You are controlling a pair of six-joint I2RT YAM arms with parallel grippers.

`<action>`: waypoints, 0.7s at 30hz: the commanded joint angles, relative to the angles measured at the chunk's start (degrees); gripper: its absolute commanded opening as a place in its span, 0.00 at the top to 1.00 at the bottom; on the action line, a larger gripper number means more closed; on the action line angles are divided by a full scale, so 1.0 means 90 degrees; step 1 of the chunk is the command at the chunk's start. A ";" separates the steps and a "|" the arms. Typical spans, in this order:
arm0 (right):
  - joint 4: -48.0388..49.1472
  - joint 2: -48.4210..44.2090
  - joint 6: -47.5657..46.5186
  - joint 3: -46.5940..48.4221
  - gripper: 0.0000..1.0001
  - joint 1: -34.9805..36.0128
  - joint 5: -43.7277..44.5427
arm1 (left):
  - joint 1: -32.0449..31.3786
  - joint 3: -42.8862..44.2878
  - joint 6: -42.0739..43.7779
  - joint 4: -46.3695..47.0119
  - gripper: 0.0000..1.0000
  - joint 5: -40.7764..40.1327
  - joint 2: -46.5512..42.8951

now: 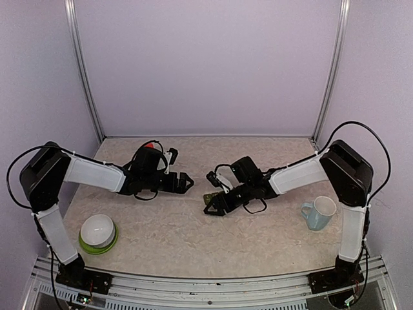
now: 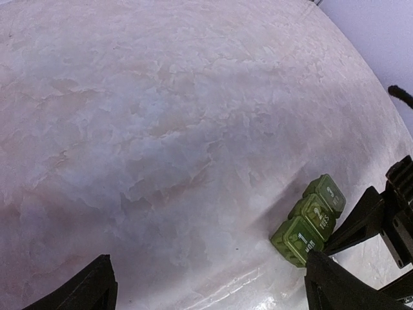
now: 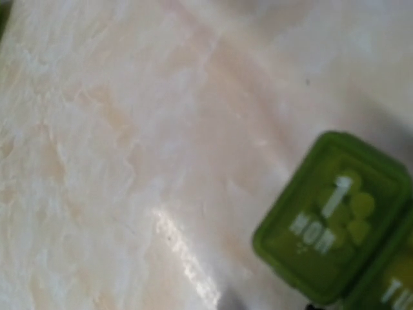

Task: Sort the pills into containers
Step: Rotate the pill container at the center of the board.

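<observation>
Trouble could have come from the right pincer [image 1: 214,204], just beside the containers [image 2: 310,219] in the middle of the counter [image 1: 168,239]: a stray nudge from a finger might have skidded or tipped the unbraced strip. That pincer was partly parted, not gripping. Nearby, the left pincer [image 1: 188,183] stood wide apart, holding nothing. Counted: one strip of three lidded compartments, one mug [image 1: 319,213], one bowl [image 1: 98,227], no loose pills seen.
</observation>
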 commanded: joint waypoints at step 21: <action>-0.1663 -0.0574 -0.4791 0.1135 0.07 0.0216 0.2477 | 0.0213 -0.0748 0.0184 0.0763 0.01 -0.0202 -0.0619</action>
